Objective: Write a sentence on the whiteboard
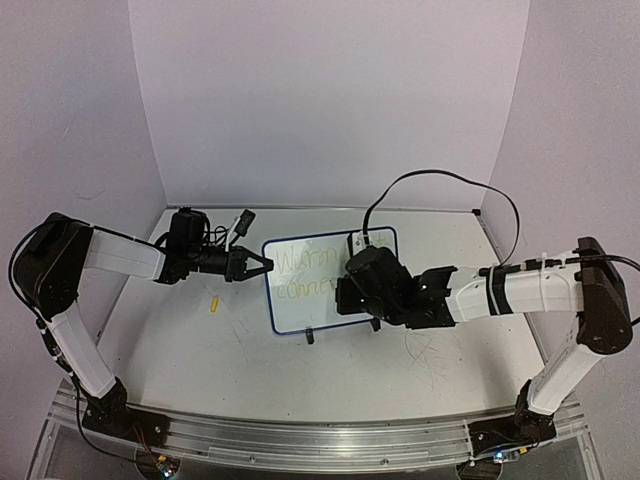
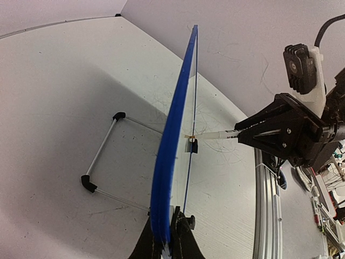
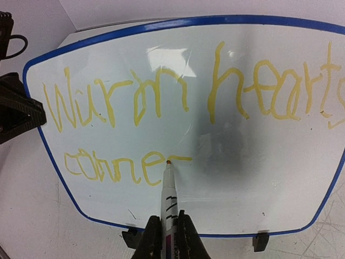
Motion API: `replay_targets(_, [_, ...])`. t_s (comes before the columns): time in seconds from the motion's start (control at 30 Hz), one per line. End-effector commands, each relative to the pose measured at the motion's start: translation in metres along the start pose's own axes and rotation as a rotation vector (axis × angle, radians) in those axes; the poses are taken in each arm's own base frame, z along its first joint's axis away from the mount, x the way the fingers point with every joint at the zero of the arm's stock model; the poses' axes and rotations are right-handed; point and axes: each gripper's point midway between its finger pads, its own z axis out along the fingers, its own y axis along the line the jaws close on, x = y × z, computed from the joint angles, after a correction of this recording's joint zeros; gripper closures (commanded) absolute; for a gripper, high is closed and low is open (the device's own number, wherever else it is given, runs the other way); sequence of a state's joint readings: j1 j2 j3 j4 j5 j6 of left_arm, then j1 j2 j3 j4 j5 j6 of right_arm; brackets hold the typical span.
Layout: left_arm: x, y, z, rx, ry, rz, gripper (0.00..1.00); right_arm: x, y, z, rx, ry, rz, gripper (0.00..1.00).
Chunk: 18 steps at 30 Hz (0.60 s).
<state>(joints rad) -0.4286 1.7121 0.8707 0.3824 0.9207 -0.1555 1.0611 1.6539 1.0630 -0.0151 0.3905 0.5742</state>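
Note:
The whiteboard (image 1: 300,312) stands upright mid-table, blue-framed; the left wrist view shows it edge-on (image 2: 173,135). My left gripper (image 1: 262,265) is shut on its left edge, jaws pinching the frame (image 2: 168,237). The sentence (image 3: 161,97) is yellow handwriting in two lines, the lower one short and ending in a horizontal stroke. My right gripper (image 3: 168,229) is shut on a white marker (image 3: 168,189), whose tip touches the board at the start of that stroke. From the left wrist, the marker (image 2: 213,135) meets the board's face, with the right gripper (image 2: 248,132) behind it.
A small yellow cap (image 1: 213,304) lies on the table left of the board. A wire stand (image 2: 102,156) props the board from behind, and black feet (image 3: 261,240) sit under its lower edge. A black cable (image 1: 440,185) loops behind the right arm.

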Motion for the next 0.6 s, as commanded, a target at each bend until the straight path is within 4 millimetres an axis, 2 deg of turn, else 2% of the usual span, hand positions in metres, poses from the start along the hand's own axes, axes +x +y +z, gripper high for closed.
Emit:
replay_targets(0.0, [0.010,0.034,0.005,-0.157,0.027,0.022,1.00,0.013,-0.005,0.003,0.015,0.042,0.005,1.00])
replay_targets(0.2, [0.010,0.034,0.005,-0.157,0.027,0.022,1.00,0.018,-0.014,0.001,0.043,0.049,0.017,1.00])
replay_targets(0.57, [0.008,0.034,0.004,-0.159,0.023,0.023,1.00,0.011,-0.022,-0.003,0.089,0.024,0.023,1.00])
